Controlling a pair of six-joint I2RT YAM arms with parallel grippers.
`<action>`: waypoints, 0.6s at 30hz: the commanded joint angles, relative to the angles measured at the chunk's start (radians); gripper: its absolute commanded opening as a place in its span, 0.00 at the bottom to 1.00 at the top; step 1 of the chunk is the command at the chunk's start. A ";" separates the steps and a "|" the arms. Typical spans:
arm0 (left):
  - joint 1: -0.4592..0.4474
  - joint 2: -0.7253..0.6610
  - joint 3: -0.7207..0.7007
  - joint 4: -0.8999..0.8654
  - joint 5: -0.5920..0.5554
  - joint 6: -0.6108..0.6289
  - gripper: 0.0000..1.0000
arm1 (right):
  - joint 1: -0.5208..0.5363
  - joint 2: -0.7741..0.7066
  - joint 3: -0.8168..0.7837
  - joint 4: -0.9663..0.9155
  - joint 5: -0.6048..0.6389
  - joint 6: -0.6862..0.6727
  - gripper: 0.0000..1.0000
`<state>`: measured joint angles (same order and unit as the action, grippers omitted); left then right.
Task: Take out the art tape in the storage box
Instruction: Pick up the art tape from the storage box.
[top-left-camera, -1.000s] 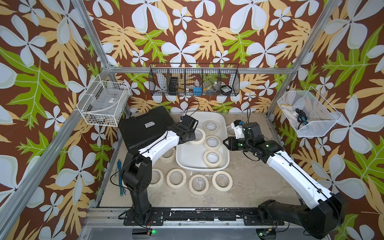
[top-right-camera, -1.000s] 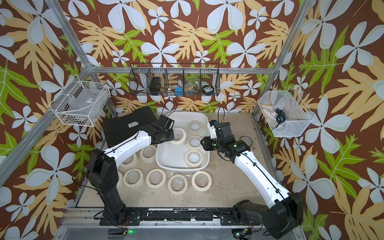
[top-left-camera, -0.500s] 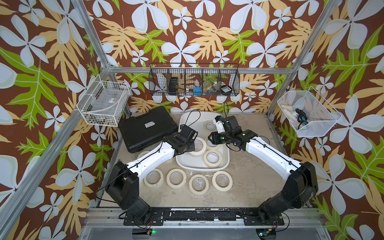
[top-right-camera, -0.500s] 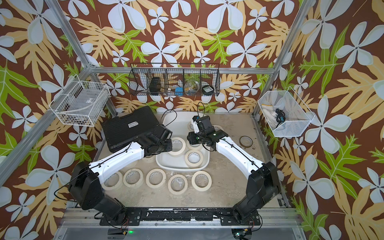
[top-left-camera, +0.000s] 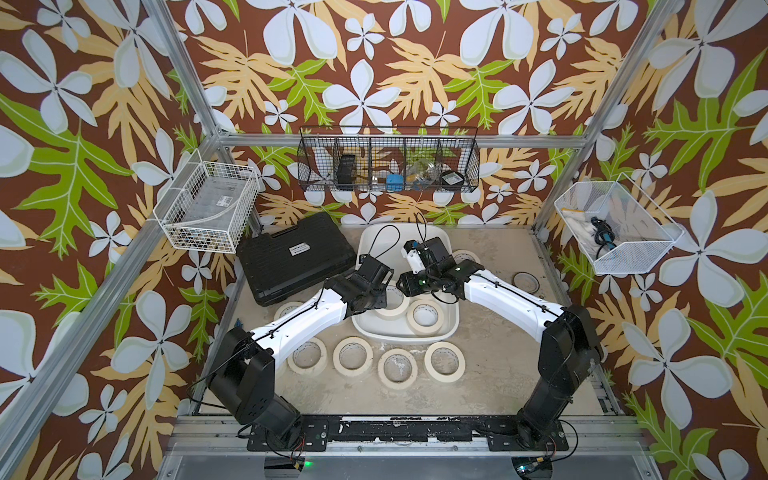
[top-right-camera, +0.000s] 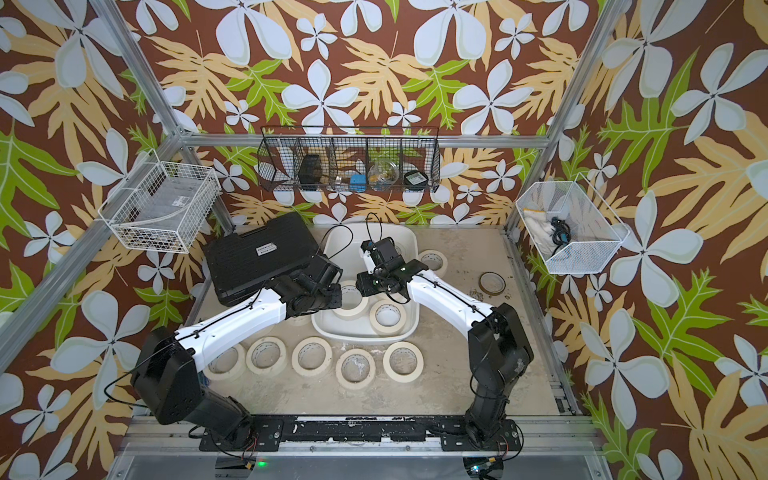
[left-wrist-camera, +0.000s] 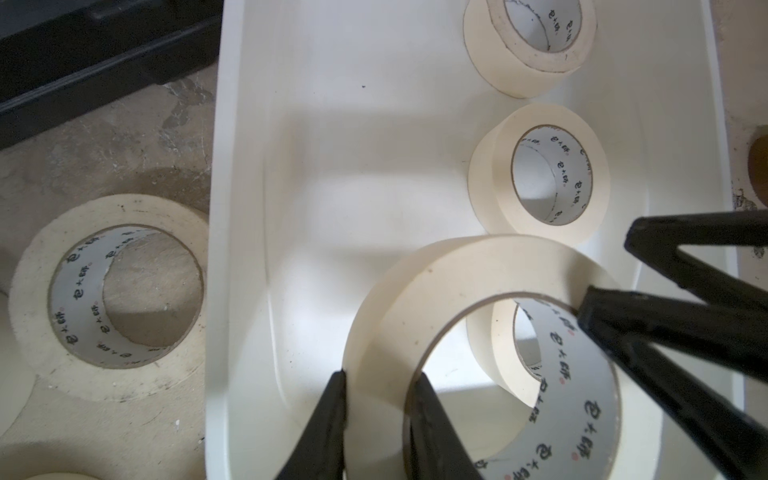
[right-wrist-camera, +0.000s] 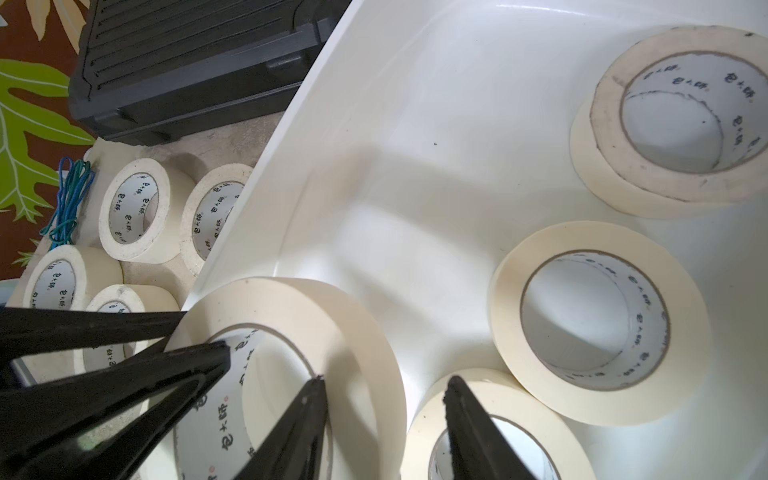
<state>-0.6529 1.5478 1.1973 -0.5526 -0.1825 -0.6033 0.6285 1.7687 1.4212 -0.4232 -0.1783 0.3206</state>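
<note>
Surroundings: black ribbed hard case (top-left-camera: 293, 257) just beside the storage box (top-left-camera: 397, 332) on the left arm's side. Loose tape rolls (top-left-camera: 353, 356) lie in a row on the table (top-left-camera: 490, 374) in front of the box, none in the way. In the box: left claw (left-wrist-camera: 378, 382) clenched on the wall of one art tape roll (left-wrist-camera: 457, 266), raised off the box floor. The right claw (right-wrist-camera: 382, 382) is released, fingers straddling that roll's opposite wall, one inside the core. Other rolls (right-wrist-camera: 505, 324) lie flat in the box, one directly under the right claw.
</note>
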 joint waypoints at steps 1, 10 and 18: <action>-0.001 0.004 0.002 0.040 0.026 0.001 0.22 | 0.010 0.012 0.008 0.001 0.011 -0.024 0.50; 0.000 0.019 -0.001 0.039 0.027 -0.005 0.21 | 0.029 -0.005 -0.014 0.025 -0.019 -0.037 0.50; 0.000 0.003 0.004 0.036 0.038 -0.007 0.21 | 0.031 0.024 0.007 -0.010 0.048 -0.058 0.50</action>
<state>-0.6533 1.5639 1.1946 -0.5423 -0.1524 -0.6056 0.6586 1.7775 1.4097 -0.4175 -0.1741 0.2813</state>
